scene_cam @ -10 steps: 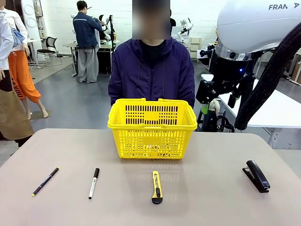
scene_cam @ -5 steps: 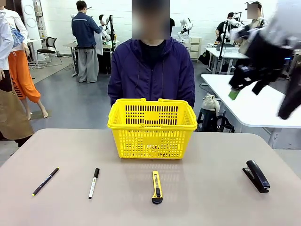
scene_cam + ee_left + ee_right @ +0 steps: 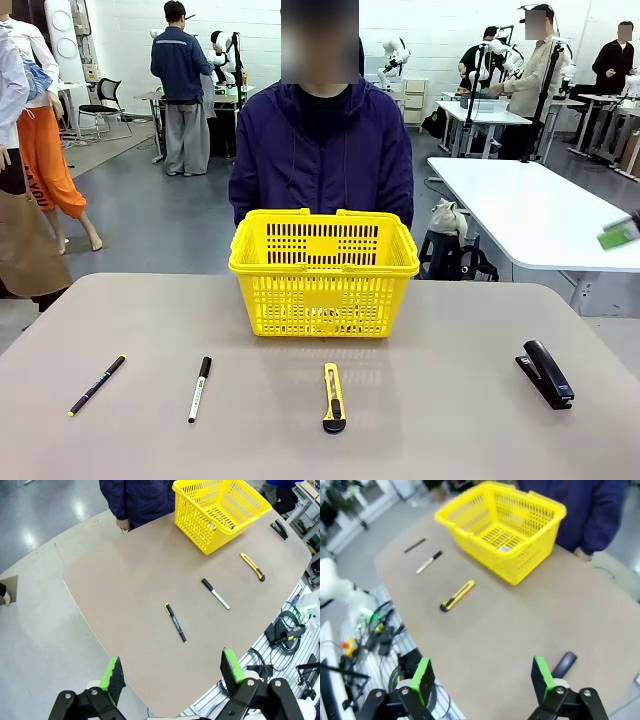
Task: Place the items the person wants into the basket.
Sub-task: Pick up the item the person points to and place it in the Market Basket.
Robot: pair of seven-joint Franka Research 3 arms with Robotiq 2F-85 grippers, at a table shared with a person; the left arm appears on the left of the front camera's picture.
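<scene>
Bright, even light from overhead; my front view is sharp, with only faint soft shadows on the table (image 3: pixel 450 400) under the basket (image 3: pixel 323 275) and around the utility knife (image 3: pixel 333 397). A green patch (image 3: pixel 618 237) at its right edge is smeared by motion. My left wrist view is crisp but bowed at the edges, with glare on the grey floor (image 3: pixel 80 510). My right wrist view is soft and blurred throughout
</scene>
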